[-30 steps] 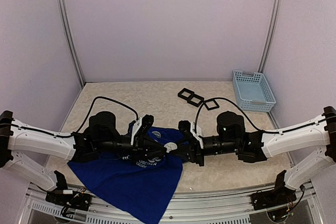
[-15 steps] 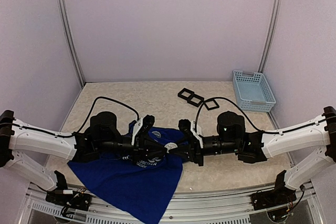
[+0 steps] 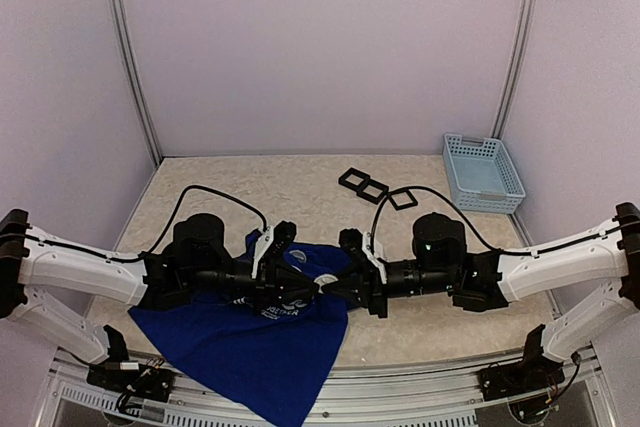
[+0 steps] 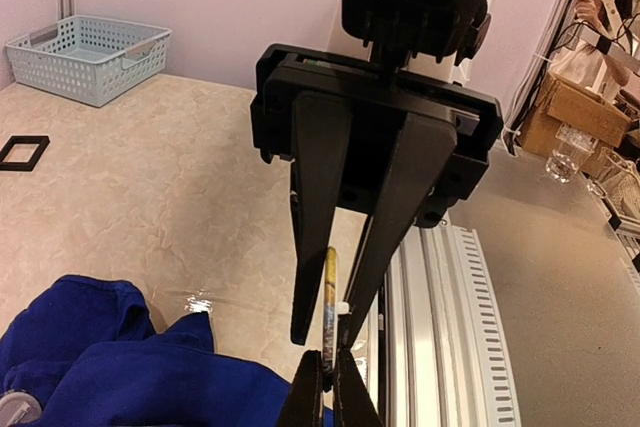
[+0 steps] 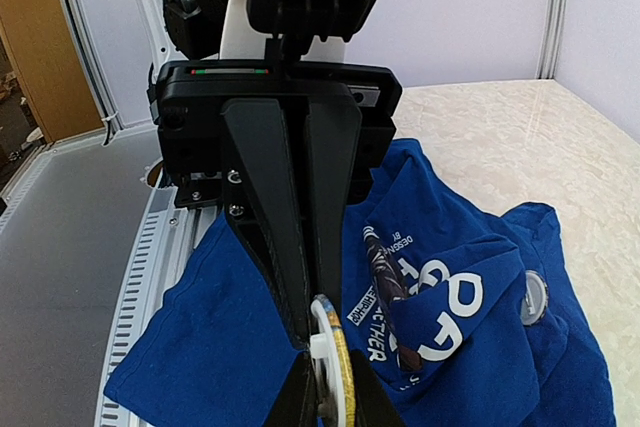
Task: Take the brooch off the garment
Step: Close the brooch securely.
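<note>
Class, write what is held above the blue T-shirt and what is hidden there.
A round white brooch is held above the garment between the left hand and right hand. Both hands cover its fastening and the cloth beneath.

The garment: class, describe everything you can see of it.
The garment is a royal-blue cloth T-shirt with white printed lettering. It lies crumpled in folds on the near side of the table, one corner trailing over the front rail. A round brooch is held edge-on above its folds, flanked by the fingers of the right gripper, with the shut left gripper at the same spot.
</note>
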Available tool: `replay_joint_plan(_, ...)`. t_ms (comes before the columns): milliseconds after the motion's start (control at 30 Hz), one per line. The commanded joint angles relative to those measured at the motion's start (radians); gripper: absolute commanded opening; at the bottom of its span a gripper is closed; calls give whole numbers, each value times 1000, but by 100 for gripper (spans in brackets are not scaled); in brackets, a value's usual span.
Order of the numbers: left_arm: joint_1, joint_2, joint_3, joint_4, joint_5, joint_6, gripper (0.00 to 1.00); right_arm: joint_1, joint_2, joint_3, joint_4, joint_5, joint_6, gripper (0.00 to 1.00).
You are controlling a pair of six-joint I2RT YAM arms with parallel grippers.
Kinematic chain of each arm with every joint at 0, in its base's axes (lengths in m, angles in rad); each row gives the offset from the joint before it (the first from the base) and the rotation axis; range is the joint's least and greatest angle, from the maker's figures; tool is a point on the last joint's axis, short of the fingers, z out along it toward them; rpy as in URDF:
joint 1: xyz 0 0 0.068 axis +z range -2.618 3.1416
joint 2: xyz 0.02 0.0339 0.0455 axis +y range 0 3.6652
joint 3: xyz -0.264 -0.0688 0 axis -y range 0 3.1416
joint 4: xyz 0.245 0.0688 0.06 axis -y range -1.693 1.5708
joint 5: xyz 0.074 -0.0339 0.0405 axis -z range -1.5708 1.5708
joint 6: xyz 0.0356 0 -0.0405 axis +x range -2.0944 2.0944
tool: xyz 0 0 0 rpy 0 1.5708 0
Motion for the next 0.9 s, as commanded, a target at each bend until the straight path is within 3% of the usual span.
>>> replay_joint_plan(0,-14,13,26,2,28,12,0,5,23,28,-18,5,4,10)
replay_joint_plan(533,-23,13,28,-6,24,25,0,5,42,45,-41,70,20,7)
replay_joint_plan(867,-24,11,28,-6,11,28,0,4,-1,17,-24,188,47,6)
